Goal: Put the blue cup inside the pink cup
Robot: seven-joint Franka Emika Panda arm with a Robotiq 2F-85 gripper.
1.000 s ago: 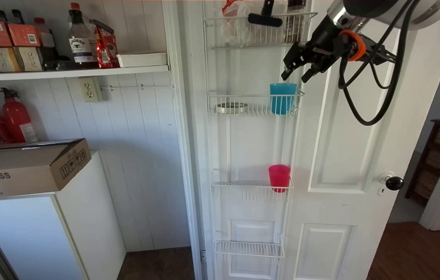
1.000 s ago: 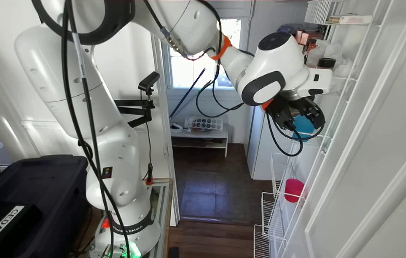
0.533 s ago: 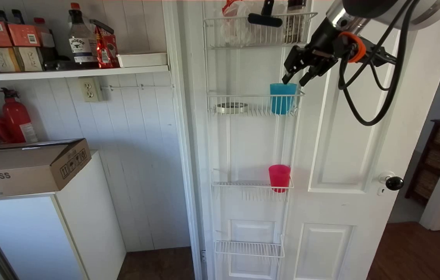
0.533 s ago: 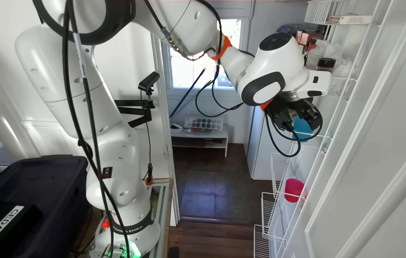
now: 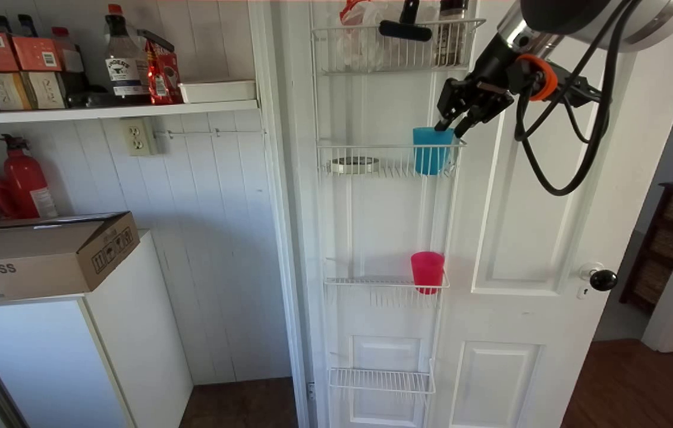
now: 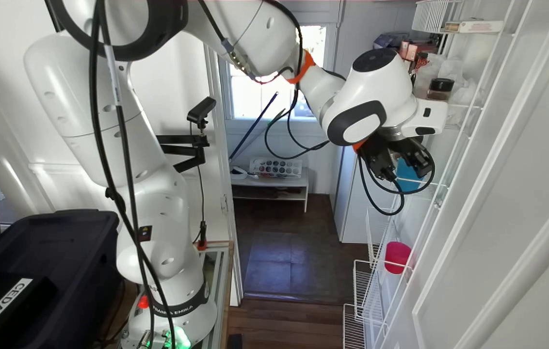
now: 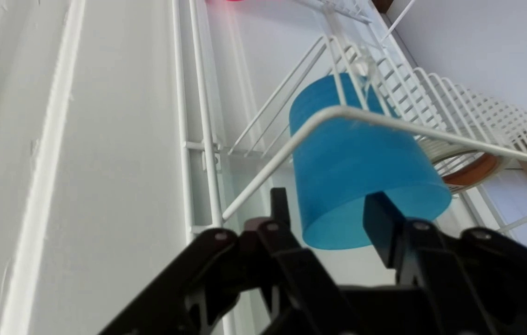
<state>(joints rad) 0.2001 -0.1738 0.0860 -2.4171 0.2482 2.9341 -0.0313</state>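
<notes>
The blue cup point(image 7: 352, 158) is standing upright in a white wire basket point(image 5: 384, 146); the gripper point(image 7: 326, 204) is hovering at the cup's rim, jaws about half open and closing, one finger point(image 7: 384, 228) overlapping its mouth in the wrist view; whether either finger is touching it I cannot tell; a pale ring-shaped roll point(image 5: 354, 167) is lying farther along; the pink cup point(image 5: 427, 272) is standing in a lower basket point(image 5: 366, 283); both baskets are hanging on a door point(image 5: 527, 208).

I have the arm point(image 6: 267, 46) arched high above the base point(image 6: 192, 317), the tool point(image 7: 327, 200) well apart from it, tilted down, fingers point(image 7: 381, 223) spread.
</notes>
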